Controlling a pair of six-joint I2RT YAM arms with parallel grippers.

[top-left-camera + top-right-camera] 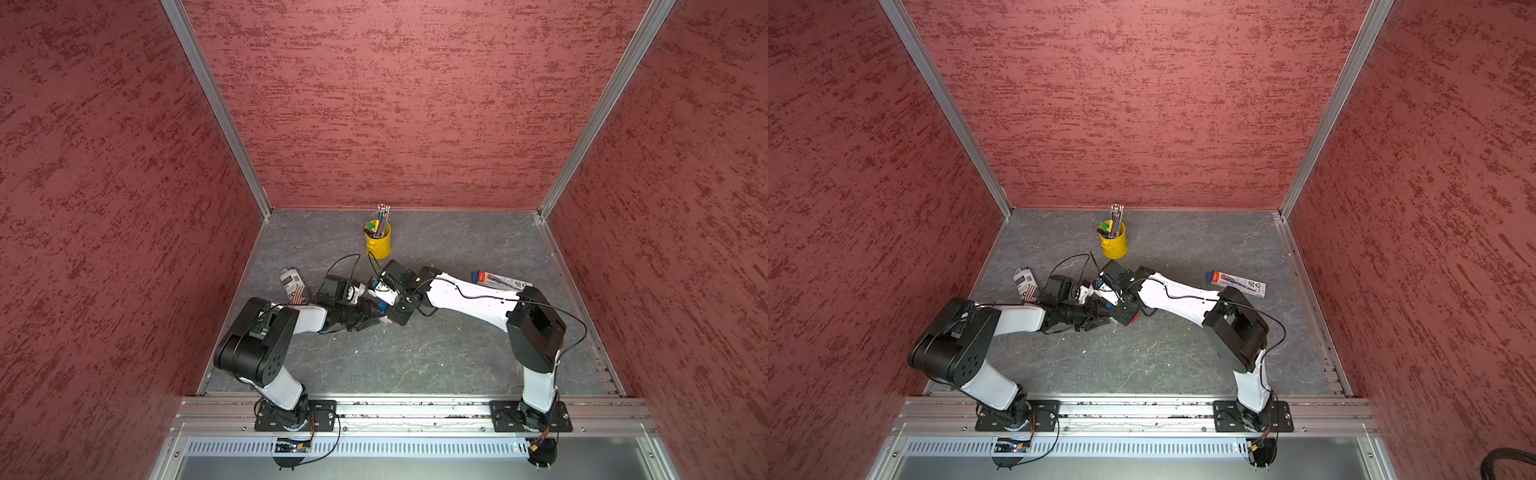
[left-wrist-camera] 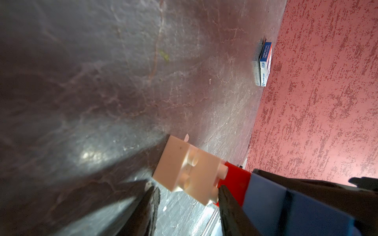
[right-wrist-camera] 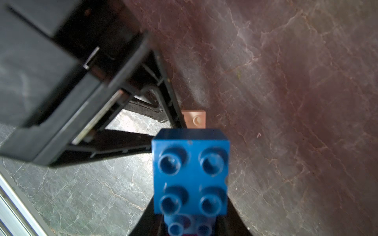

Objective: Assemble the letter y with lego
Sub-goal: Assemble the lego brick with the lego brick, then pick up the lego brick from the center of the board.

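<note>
The lego hangs above the grey floor mid-table, where both arms meet. In the left wrist view two white bricks (image 2: 184, 169) step onto a red brick (image 2: 235, 183), which joins a blue brick (image 2: 276, 204). My left gripper (image 2: 187, 191) has a fingertip against each side of the white bricks and grips them at the very tips. My right gripper (image 3: 189, 224) is shut on the blue end, its fingertips hidden under a square blue brick (image 3: 190, 173). A white brick (image 3: 194, 119) peeks out beyond it. In a top view only a bit of blue (image 1: 382, 306) shows between the grippers.
A yellow pencil cup (image 1: 378, 241) stands just behind the grippers. A printed can (image 1: 294, 284) lies to the left by my left wrist. A flat pen box (image 1: 500, 281) lies at the right near the wall. Red walls close in three sides.
</note>
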